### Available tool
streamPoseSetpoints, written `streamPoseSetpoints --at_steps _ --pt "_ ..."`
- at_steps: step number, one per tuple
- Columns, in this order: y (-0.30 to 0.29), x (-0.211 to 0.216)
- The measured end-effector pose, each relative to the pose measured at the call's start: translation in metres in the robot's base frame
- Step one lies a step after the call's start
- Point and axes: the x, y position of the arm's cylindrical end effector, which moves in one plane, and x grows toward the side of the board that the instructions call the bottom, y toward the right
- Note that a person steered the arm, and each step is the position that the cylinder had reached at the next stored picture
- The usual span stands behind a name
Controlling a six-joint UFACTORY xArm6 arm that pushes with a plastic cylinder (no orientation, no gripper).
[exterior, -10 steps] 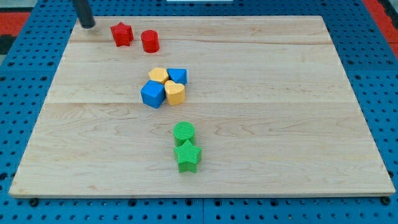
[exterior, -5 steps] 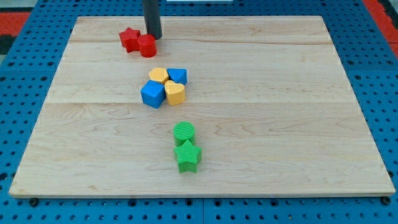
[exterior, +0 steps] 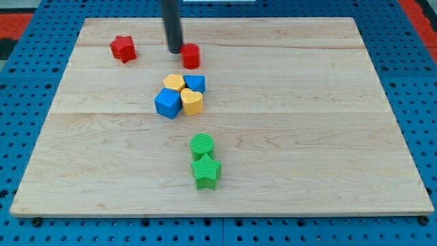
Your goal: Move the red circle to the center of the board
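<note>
The red circle (exterior: 191, 55) is a short red cylinder standing near the view's top, left of the board's middle line. My tip (exterior: 175, 50) is just to its left, touching or almost touching it. The red star (exterior: 123, 49) lies farther left, apart from both. Below the red circle sits a tight cluster: a yellow block (exterior: 173, 83), a blue block (exterior: 195, 83), a larger blue cube (exterior: 167, 103) and a yellow rounded block (exterior: 192, 102).
A green circle (exterior: 202, 145) and a green star (exterior: 206, 171) touch each other toward the view's bottom. The wooden board (exterior: 307, 123) lies on a blue pegboard.
My tip moved right across the top, then down a little. The red circle went right and slightly down; the red star ended up farther left, apart from it.
</note>
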Motion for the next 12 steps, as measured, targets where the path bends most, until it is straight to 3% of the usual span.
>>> streamPoseSetpoints --at_steps 2,3,4,5,8,10,12 --pt "0.108 0.009" --pt "0.106 0.005" --pt "0.049 -0.005" --pt "0.020 0.019" --pt "0.075 0.010" --pt "0.078 0.063" --pt "0.135 0.085"
